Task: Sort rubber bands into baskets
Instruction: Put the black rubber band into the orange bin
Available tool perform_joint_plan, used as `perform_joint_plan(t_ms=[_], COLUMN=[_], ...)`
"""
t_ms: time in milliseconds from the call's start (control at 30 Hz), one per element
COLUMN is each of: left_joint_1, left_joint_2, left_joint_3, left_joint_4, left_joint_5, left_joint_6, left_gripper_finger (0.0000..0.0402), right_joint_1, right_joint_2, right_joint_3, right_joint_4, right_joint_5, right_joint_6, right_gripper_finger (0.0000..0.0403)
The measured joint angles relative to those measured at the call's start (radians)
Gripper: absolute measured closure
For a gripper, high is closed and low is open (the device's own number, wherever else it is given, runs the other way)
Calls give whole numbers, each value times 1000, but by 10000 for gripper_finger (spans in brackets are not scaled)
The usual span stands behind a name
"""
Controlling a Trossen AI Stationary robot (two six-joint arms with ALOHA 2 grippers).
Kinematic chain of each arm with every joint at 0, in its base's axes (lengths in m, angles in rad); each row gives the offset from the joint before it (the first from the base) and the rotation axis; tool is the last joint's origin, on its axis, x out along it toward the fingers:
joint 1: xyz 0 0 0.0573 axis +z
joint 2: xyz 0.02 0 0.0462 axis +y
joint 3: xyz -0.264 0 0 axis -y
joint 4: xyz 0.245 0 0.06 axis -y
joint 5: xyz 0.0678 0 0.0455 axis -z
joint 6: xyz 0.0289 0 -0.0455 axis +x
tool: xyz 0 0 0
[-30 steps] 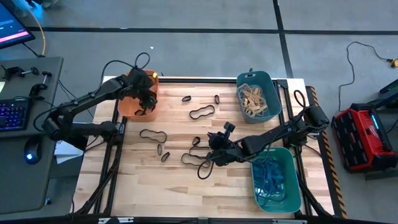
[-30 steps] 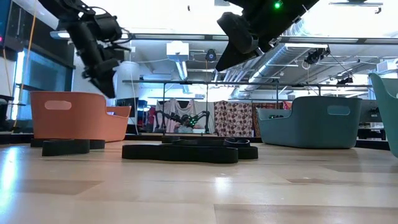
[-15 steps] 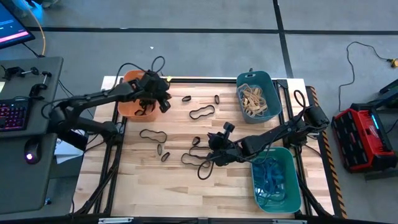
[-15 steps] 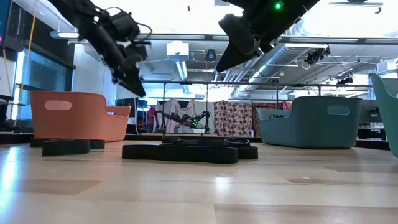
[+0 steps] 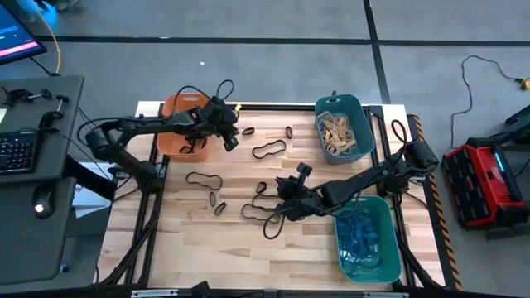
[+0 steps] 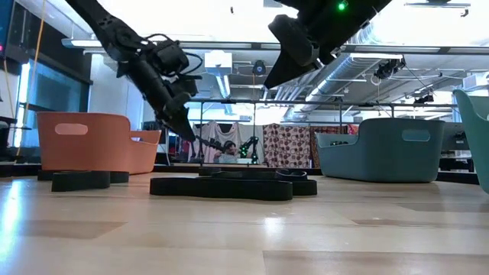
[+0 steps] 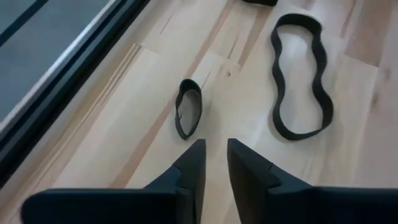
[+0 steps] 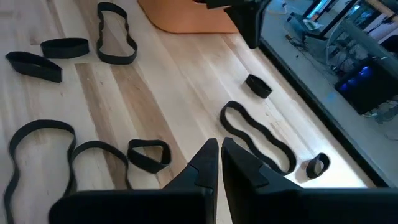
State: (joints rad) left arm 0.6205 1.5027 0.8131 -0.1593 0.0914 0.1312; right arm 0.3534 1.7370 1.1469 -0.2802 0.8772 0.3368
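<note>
Several black rubber bands lie flat on the wooden table, among them a small loop (image 7: 188,116) (image 5: 248,131) and a long wavy one (image 7: 300,74) (image 5: 268,150). My left gripper (image 7: 214,155) (image 5: 231,141) hovers above the table just short of the small loop, beside the orange basket (image 5: 176,126), fingers a narrow gap apart and nothing between them. My right gripper (image 8: 219,152) (image 5: 280,209) hangs shut and empty over the table's middle. The teal-blue basket (image 5: 362,117) holds tan bands; the green basket (image 5: 383,217) holds blue ones.
More black bands lie around the middle: (image 5: 204,180), (image 5: 220,209), (image 5: 260,189), (image 5: 273,225) and a small one (image 5: 289,132) at the far side. The table's dark far rail (image 7: 56,93) runs close to the small loop. Bare wood lies along the near edge (image 5: 248,265).
My left gripper has moved from above the orange basket toward the table's right, sinking and tilting further from straight down, and now hangs close to the small black loop near the far edge. No band has moved.
</note>
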Motion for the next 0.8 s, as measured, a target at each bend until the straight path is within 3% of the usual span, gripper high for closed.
perform_joint_plan(t_ms=[433, 800], left_joint_1=[-8, -7], left_joint_2=[114, 178], left_joint_3=[1, 1], left_joint_4=[125, 177], left_joint_5=[-6, -8], left_joint_6=[29, 48], left_gripper_finger=[232, 216], right_joint_1=[0, 0], right_joint_2=[0, 0], right_joint_3=[0, 0], right_joint_4=[6, 8], right_joint_5=[-21, -21], right_joint_6=[-1, -1], right_gripper_finger=[394, 394])
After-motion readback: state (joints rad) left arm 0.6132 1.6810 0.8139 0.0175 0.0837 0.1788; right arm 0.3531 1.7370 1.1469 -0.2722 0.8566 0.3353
